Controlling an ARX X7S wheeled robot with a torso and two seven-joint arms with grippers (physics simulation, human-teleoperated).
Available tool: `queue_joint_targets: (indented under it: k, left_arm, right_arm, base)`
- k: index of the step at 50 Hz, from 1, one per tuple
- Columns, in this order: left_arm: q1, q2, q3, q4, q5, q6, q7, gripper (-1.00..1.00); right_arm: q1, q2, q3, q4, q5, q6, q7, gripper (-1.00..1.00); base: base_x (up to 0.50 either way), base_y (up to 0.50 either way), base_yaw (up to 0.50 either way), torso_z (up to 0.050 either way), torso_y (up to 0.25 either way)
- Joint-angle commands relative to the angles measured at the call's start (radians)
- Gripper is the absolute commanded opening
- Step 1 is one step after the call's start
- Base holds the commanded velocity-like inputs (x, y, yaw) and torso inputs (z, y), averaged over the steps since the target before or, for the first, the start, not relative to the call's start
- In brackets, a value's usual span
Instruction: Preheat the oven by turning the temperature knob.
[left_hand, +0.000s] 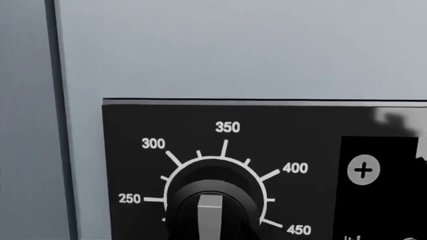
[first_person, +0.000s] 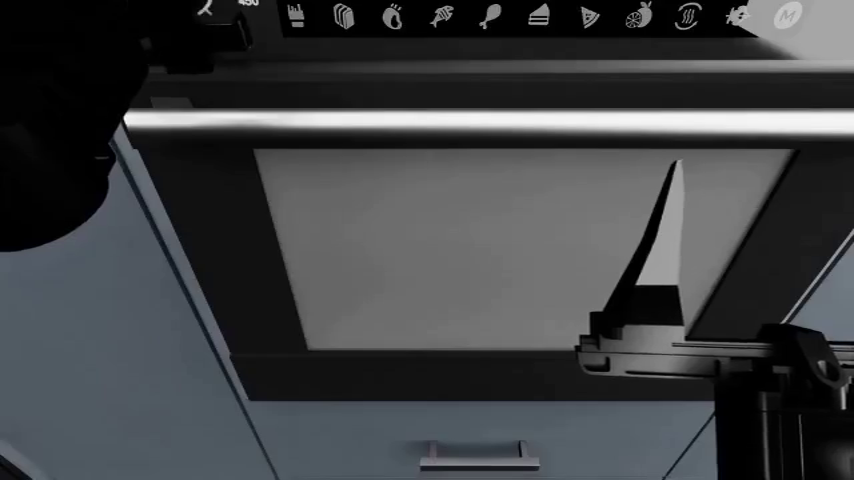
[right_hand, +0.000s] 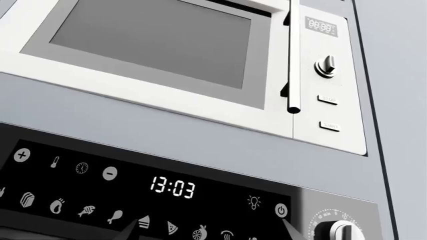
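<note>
The temperature knob, a dark round dial with a grey pointer, fills the near edge of the left wrist view. Its white scale runs from 250 to 450, and the pointer stands upright toward about 350. My dark left fingertips show around it. In the head view my left arm is a black mass covering the oven's upper left corner, where only a "450" mark shows. The oven has a pale window, a silver bar handle and an icon strip. My right gripper is open in front of the icon strip, touching nothing.
A silver microwave with its own knob sits above the oven. The oven panel shows a 13:03 clock, a power button and a pale timer dial. A blue-grey drawer with a metal handle lies below.
</note>
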Motion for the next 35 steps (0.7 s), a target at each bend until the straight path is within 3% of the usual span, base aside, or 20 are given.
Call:
queue_joint_targets:
  k: [1,35]
  left_arm:
    - [-0.001,-0.002,0.002,0.007,0.009,0.0,0.001,-1.0]
    - [-0.013,0.0,0.029,0.008,0.039,-0.028,0.007,-1.0]
  right_arm:
    - [0.002,0.01,-0.011,0.002,-0.003,0.005,0.012,1.0]
    - [-0.003,0.007,-0.007,0.001,-0.002,0.001,0.007,1.0]
  base:
    - [0.0,0.0,0.0,0.0,0.0]
    - [0.0,0.0,0.0,0.0,0.0]
